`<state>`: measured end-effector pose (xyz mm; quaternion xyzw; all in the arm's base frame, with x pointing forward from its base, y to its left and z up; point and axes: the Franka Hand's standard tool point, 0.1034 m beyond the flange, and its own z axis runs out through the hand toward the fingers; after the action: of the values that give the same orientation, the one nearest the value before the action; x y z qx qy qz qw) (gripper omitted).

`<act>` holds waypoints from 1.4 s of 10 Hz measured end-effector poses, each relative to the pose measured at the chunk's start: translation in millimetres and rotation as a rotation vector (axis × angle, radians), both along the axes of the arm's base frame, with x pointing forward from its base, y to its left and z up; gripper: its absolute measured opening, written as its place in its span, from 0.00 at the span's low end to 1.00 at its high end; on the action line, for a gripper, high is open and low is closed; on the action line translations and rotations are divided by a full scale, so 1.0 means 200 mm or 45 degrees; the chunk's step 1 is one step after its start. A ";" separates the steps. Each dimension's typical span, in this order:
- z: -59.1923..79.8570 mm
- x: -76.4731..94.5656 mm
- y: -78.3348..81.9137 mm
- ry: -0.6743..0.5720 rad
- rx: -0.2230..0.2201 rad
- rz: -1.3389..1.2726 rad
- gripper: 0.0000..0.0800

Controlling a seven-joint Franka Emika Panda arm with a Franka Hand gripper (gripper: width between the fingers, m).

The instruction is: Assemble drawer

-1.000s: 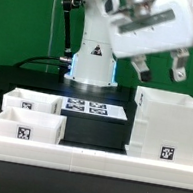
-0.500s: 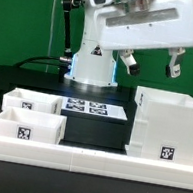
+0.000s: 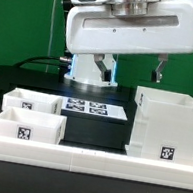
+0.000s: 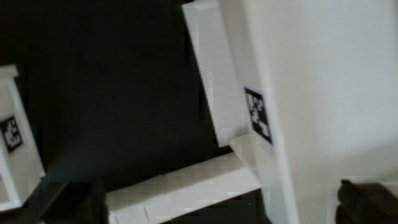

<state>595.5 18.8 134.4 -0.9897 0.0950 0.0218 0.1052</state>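
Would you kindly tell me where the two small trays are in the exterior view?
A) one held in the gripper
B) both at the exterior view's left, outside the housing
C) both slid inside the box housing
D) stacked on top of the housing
B: the rear tray and the front tray both stand at the exterior view's left, apart from the box housing.

Low frontal exterior, close wrist view, probably sharing the housing (image 3: 166, 126) (image 4: 329, 90)

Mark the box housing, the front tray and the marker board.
box housing (image 3: 166, 131), exterior view, camera-facing wall above its tag.
front tray (image 3: 41, 128), exterior view, camera-facing wall beside its tag.
marker board (image 3: 86, 107), exterior view, its tagged top surface.
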 end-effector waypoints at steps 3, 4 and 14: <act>0.01 0.01 -0.03 -0.028 -0.004 0.160 0.81; -0.01 0.00 -0.10 -0.039 -0.017 0.182 0.81; -0.29 -0.09 -0.46 -0.119 -0.122 0.175 0.81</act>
<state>576.9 -74.0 76.2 -0.9977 0.0228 -0.0219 0.0601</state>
